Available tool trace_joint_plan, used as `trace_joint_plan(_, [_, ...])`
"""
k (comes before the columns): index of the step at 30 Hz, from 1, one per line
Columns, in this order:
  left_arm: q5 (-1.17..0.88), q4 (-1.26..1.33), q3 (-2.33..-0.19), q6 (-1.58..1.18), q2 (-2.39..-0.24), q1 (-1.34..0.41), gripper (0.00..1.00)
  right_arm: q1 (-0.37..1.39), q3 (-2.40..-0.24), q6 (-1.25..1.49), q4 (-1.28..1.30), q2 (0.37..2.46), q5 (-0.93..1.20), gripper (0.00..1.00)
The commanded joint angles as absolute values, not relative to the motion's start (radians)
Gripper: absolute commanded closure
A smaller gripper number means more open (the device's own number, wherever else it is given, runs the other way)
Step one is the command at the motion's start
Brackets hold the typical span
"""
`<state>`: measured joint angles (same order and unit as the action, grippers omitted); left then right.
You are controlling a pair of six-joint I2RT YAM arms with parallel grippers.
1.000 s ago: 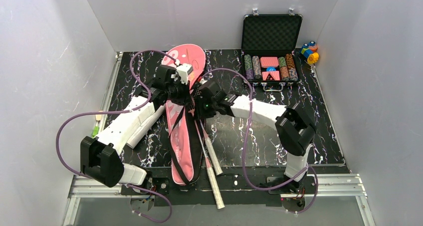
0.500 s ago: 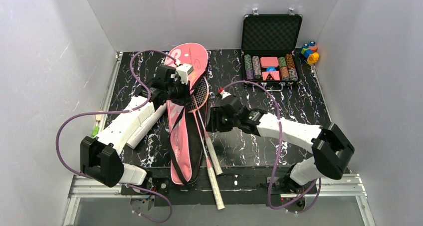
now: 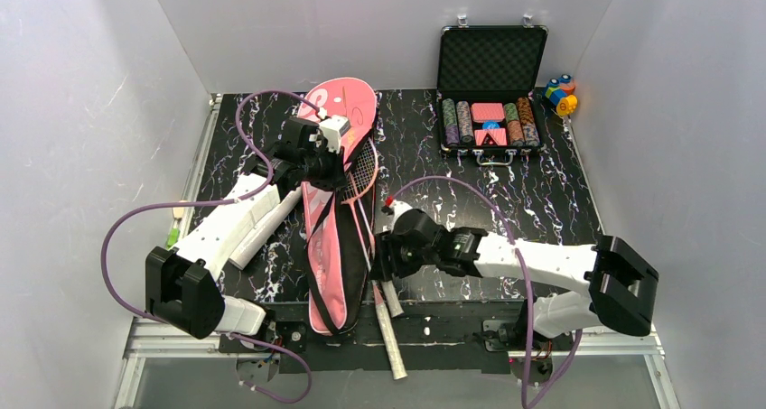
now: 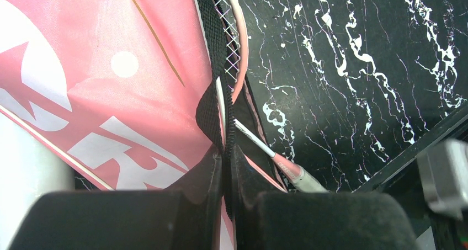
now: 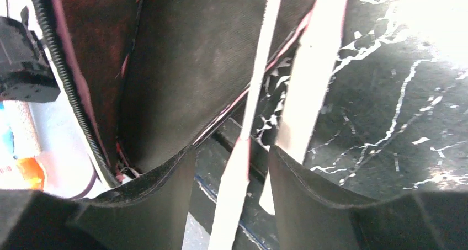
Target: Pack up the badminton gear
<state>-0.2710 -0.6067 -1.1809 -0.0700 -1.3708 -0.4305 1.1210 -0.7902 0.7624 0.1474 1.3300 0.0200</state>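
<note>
The pink "SPORT" bag (image 3: 327,274) lies lengthwise on the table, its side zip open. My left gripper (image 3: 332,161) is shut on the bag's black zipper edge (image 4: 225,145) and holds it up. Two red-framed rackets have their heads (image 3: 363,168) inside the opening, and their white handles (image 3: 390,332) stick out toward the near edge. My right gripper (image 3: 381,263) is open, low over the handles. One handle (image 5: 238,173) runs between its fingers without touching them, and the other handle (image 5: 309,90) lies just beyond. A white tube (image 3: 262,227) lies by my left arm. No shuttlecocks show.
An open black case of poker chips (image 3: 489,111) stands at the back right, with small coloured toy blocks (image 3: 560,93) beside it. A small green and pale thing (image 3: 172,231) sits at the table's left edge. The metal frame rail (image 3: 452,332) runs along the near edge.
My right gripper has drawn back from the bag's mouth toward the near edge, along the racket handles. My left gripper has stayed shut on the zipper edge.
</note>
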Motion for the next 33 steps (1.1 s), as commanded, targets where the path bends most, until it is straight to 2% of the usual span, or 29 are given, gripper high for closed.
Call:
trace_joint_plan(1, [-0.298,-0.604,-1.211,-0.057,-1.356,-0.434,1.0,1.165,-0.873,0.754,0.186,1.371,-0.036,0.43])
trace_joint_plan(10, [-0.302,-0.606,-1.208,-0.06,-1.345,-0.434,1.0,1.17,-0.967,0.704,0.213,1.524,-0.055,0.47])
trace_joint_plan(14, [-0.301,-0.606,-1.21,-0.058,-1.341,-0.435,1.0,1.17,-1.009,0.688,0.212,1.575,-0.06,0.54])
trace_joint_plan(17, [-0.302,-0.606,-1.209,-0.056,-1.335,-0.434,1.0,1.17,-1.017,0.689,0.202,1.595,-0.054,0.64])
trace_joint_plan(22, [-0.303,-0.606,-1.206,-0.055,-1.335,-0.434,1.0,1.17,-1.026,0.68,0.196,1.592,-0.052,0.97])
trace_joint_plan(33, [-0.316,-0.608,-1.206,-0.058,-1.341,-0.435,1.0,1.116,-1.111,0.529,0.292,1.553,-0.157,0.99])
